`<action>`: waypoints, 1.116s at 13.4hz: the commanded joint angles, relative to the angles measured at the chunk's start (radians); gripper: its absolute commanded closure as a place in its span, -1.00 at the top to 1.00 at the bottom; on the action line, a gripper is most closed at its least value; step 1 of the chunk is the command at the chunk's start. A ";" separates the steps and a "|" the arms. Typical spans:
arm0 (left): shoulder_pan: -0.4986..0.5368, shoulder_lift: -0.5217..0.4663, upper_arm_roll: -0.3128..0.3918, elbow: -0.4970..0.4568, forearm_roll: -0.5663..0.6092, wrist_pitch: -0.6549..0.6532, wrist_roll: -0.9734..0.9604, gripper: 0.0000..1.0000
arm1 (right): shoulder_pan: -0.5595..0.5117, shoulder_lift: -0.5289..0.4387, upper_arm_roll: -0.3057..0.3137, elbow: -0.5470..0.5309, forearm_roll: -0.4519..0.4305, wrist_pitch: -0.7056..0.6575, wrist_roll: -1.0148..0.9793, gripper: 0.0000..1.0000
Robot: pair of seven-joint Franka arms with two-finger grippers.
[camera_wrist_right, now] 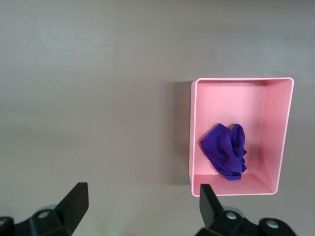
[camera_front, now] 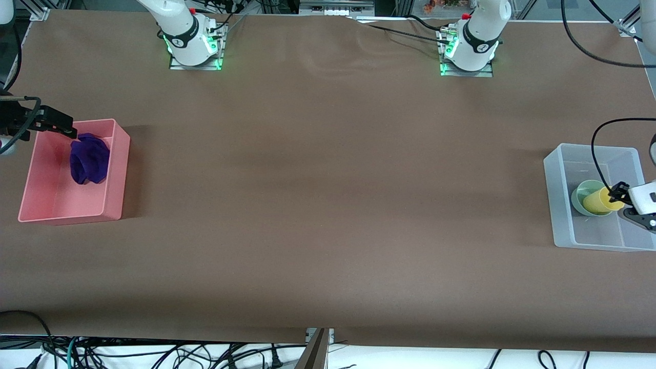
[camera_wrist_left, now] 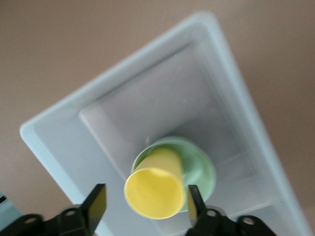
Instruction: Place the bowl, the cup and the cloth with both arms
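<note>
Both sets of fingers apart: left gripper [camera_wrist_left: 145, 206] over clear bin [camera_front: 558, 169], straddling tilted cup [camera_wrist_left: 153, 189] leaning in bowl [camera_wrist_left: 199, 169]; right gripper [camera_wrist_right: 140, 206] off pink bin [camera_wrist_right: 193, 128], cloth [camera_wrist_right: 225, 151] inside.

One yellow cup [camera_front: 598, 201], one mint-green bowl [camera_front: 583, 193], one purple cloth [camera_front: 89, 159]; two bins on the bench, one pink bin [camera_front: 116, 169], one clear bin [camera_front: 562, 205]; two arms.
</note>
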 commanded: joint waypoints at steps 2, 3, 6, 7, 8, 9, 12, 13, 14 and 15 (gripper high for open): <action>-0.107 -0.189 -0.004 -0.018 -0.130 -0.183 -0.149 1.00 | 0.000 0.001 0.003 0.016 0.000 -0.014 0.008 1.00; -0.125 -0.238 -0.031 -0.025 -0.150 -0.217 -0.238 1.00 | 0.000 0.001 0.003 0.016 0.000 -0.014 0.008 1.00; -0.205 -0.403 -0.083 -0.126 -0.152 -0.298 -0.546 1.00 | 0.000 0.003 0.003 0.016 0.000 -0.014 0.008 1.00; -0.228 -0.481 -0.106 -0.198 -0.153 -0.298 -0.666 1.00 | 0.000 0.003 0.003 0.017 0.000 -0.014 0.008 1.00; -0.262 -0.550 -0.114 -0.255 -0.153 -0.298 -0.749 1.00 | 0.000 0.003 0.003 0.016 0.000 -0.014 0.008 1.00; -0.291 -0.594 -0.114 -0.274 -0.155 -0.298 -0.767 1.00 | 0.000 0.003 0.003 0.016 0.000 -0.014 0.008 1.00; -0.284 -0.612 -0.113 -0.199 -0.285 -0.420 -0.770 1.00 | 0.000 0.003 0.003 0.016 0.000 -0.014 0.008 1.00; -0.284 -0.608 -0.114 -0.167 -0.256 -0.457 -0.771 1.00 | 0.000 0.003 0.003 0.016 0.000 -0.014 0.008 1.00; -0.284 -0.603 -0.119 -0.159 -0.208 -0.467 -0.768 1.00 | 0.000 0.003 0.003 0.016 0.000 -0.014 0.008 1.00; -0.284 -0.602 -0.133 -0.159 -0.171 -0.469 -0.767 1.00 | 0.000 0.003 0.003 0.017 0.000 -0.014 0.008 1.00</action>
